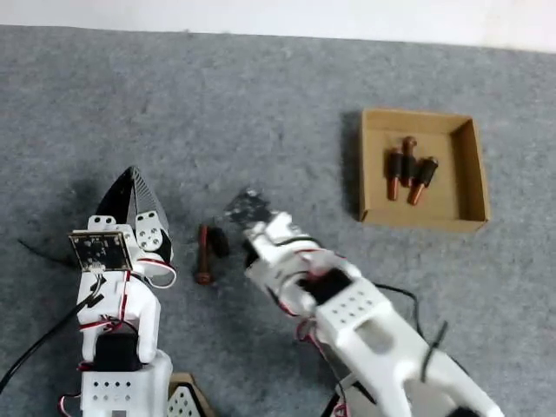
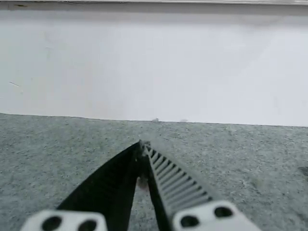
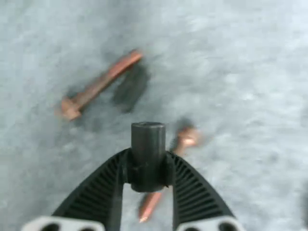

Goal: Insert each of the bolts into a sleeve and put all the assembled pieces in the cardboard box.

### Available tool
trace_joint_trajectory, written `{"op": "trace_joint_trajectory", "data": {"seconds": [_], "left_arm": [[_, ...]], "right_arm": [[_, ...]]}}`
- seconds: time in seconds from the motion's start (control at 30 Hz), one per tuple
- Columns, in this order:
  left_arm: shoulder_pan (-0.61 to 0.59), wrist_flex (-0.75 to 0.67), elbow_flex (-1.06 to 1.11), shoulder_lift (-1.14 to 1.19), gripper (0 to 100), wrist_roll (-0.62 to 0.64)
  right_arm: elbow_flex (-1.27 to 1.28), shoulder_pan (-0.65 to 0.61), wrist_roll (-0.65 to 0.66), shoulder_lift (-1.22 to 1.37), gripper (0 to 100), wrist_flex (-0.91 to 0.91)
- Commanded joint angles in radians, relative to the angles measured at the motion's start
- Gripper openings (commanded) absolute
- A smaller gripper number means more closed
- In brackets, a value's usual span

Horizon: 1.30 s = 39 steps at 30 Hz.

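Holding a black sleeve (image 3: 148,144) between the fingers of my right hand (image 3: 148,162), I have it pinched around its lower part, open end pointing away from my wrist, with the hand only as wide as the sleeve itself. I am over the middle of the surface (image 1: 261,104). One bolt (image 3: 98,85) lies flat there, a dark patch just beside it that I cannot tell apart from a shadow. A second bolt (image 3: 184,139) lies on the surface right under the sleeve, partly hidden by it. My left hand (image 2: 143,147) is closed tip to tip with nothing in it, at the left side, about midway between front and back, and well apart from both bolts. The cardboard box (image 1: 417,221) sits toward the far right side, already holding three assembled pieces (image 1: 407,171).

As I see it, the trouble ahead is that neither bolt is held. Both lie loose on their sides, so if I bring the sleeve down onto one, it will likely roll or skid away rather than slide in. My grip is low on the sleeve, so a push against its open end could tip it or squeeze it out of my fingers. With the second bolt directly beneath me, a careless drop of the wrist could knock it aside. I think my left hand should take a bolt first, and the two axes must line up well or the bolt will jam at the rim.
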Motion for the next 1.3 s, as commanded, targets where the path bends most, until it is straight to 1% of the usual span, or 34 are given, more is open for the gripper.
{"op": "trace_joint_trajectory", "data": {"seconds": [0.0,0.1,0.3,0.4,0.47,0.57,0.67,0.8,0.87,1.0,1.07,1.2,1.27], "left_arm": [[-0.004,-0.02,0.021,-0.008,1,-0.002],[0.019,-0.02,0.021,-0.008,1,-0.002],[0.113,-0.018,0.021,-0.008,1,-0.005],[0.205,-0.015,0.021,-0.008,1,-0.005],[0.268,0.015,0.021,-0.008,1,-0.006],[0.338,0.029,0.021,-0.008,1,-0.008],[0.378,0.031,0.021,-0.008,1,-0.008],[0.395,0.031,0.021,-0.008,1,-0.008],[0.441,0.034,0.021,-0.008,1,-0.006],[0.535,0.141,0.021,-0.008,1,-0.008],[0.55,0.149,0.021,-0.008,1,-0.005],[0.532,0.153,0.021,-0.015,1,0.005],[0.539,0.153,0.016,-0.008,1,0.081]], "right_arm": [[0.053,0.097,0.009,-0.168,0.5,-0.108],[0.11,0.145,0.009,-0.266,0.5,-0.15],[0.18,0.194,0.009,-0.426,0.5,-0.153],[0.226,0.217,0.009,-0.507,0.5,-0.153],[0.255,0.236,0.006,-0.565,0.5,-0.154],[0.309,0.268,0.005,-0.662,0.5,-0.154],[0.377,0.303,0.005,-0.773,0.5,-0.154],[0.479,0.343,0.005,-0.926,0.5,-0.154],[0.522,0.361,0.006,-1.003,0.5,-0.153],[0.582,0.387,0.003,-1.129,0.5,-0.15],[0.596,0.386,0.003,-1.133,0.5,-0.151],[0.595,0.39,0.003,-1.119,0.5,-0.153],[0.595,0.39,0.003,-1.119,0.5,-0.153]]}}
